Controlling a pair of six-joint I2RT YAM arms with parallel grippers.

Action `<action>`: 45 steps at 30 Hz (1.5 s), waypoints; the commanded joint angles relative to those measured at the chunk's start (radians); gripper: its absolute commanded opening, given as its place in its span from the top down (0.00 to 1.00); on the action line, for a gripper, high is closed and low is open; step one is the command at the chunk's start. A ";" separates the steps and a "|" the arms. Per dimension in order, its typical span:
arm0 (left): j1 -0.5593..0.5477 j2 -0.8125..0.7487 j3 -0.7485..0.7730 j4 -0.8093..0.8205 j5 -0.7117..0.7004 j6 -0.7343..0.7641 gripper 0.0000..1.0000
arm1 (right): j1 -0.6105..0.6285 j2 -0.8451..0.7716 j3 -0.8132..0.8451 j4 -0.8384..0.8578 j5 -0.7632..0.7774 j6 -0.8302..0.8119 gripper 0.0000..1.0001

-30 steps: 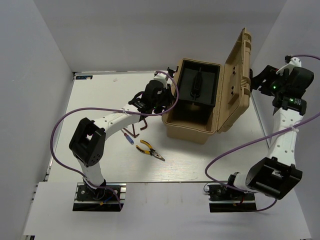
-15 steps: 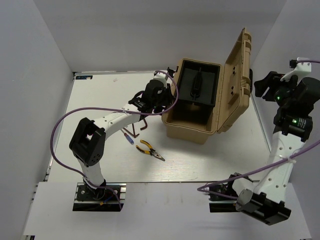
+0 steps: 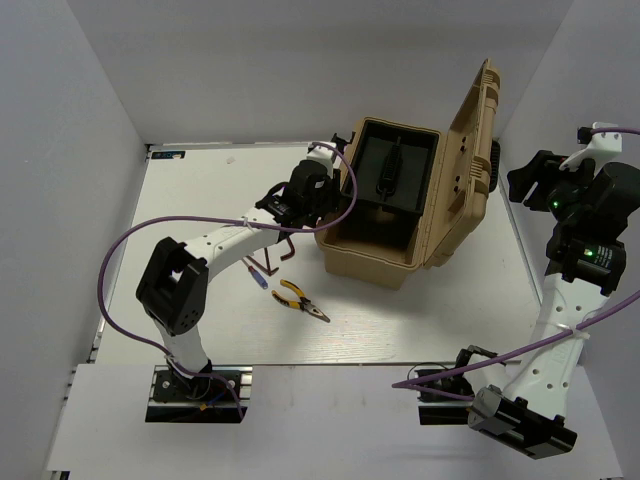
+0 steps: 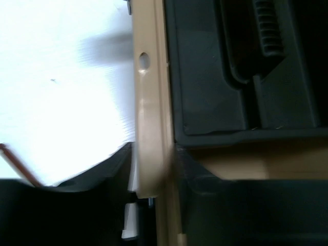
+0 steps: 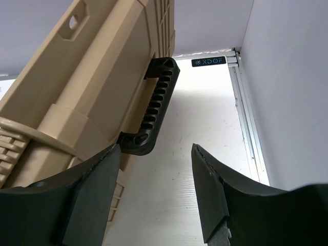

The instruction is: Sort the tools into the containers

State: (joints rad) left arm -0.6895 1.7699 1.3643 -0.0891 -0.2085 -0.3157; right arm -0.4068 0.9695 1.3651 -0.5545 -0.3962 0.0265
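Observation:
An open tan toolbox (image 3: 375, 255) holds a black tray (image 3: 395, 170). My left gripper (image 3: 322, 205) is partly open around the box's left rim (image 4: 148, 102), which passes between its jaws (image 4: 154, 169). Yellow-and-black pliers (image 3: 300, 300), a blue-tipped screwdriver (image 3: 258, 272) and thin L-shaped hex keys (image 3: 287, 247) lie on the table left of the box. My right gripper (image 3: 522, 180) hangs open and empty to the right of the raised lid (image 5: 77, 77). In the right wrist view that gripper (image 5: 156, 169) faces the lid's black handle (image 5: 154, 110) without touching it.
White walls close in the table on the left, back and right. A metal rail (image 5: 246, 113) runs along the table's right edge. Purple cables (image 3: 120, 250) loop over the left arm and across the near right.
The toolbox has slid a little to the left with my left gripper on its rim. The right arm has risen beside the lid.

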 commanded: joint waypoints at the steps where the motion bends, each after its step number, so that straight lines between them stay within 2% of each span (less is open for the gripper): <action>1: 0.028 -0.020 -0.035 -0.222 -0.080 0.127 0.46 | -0.009 -0.005 0.040 0.001 -0.015 0.018 0.37; 7: 0.028 -0.069 0.013 -0.265 -0.028 0.184 0.27 | -0.007 -0.011 0.045 -0.005 -0.021 0.015 0.37; 13: 0.028 -0.096 0.024 -0.310 0.012 0.243 0.28 | -0.007 -0.011 0.042 -0.008 -0.023 0.021 0.37; 19: 0.028 -0.037 0.053 -0.339 0.078 0.279 0.34 | -0.007 -0.009 0.040 -0.010 -0.035 0.033 0.37; 24: 0.019 0.029 0.102 -0.360 0.078 0.299 0.43 | -0.009 -0.012 0.042 -0.018 -0.047 0.035 0.37; 33: -0.010 0.129 0.200 -0.451 0.004 0.299 0.45 | -0.007 -0.029 0.060 -0.027 -0.070 0.043 0.35; 35: -0.010 0.129 0.200 -0.460 -0.015 0.299 0.53 | -0.007 -0.032 0.063 -0.030 -0.076 0.046 0.35; 36: -0.010 0.138 0.200 -0.460 -0.015 0.299 0.67 | -0.006 -0.035 0.062 -0.031 -0.079 0.046 0.35; 40: -0.010 0.138 0.214 -0.460 -0.025 0.258 0.89 | -0.007 -0.043 0.055 -0.033 -0.081 0.050 0.35; 45: -0.001 0.138 0.251 -0.460 -0.006 0.159 1.00 | -0.009 -0.051 0.052 -0.036 -0.082 0.050 0.35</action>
State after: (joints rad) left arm -0.7052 1.8946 1.5887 -0.4820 -0.1856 -0.1234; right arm -0.4114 0.9356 1.3861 -0.5980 -0.4603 0.0711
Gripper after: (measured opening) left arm 0.483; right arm 0.646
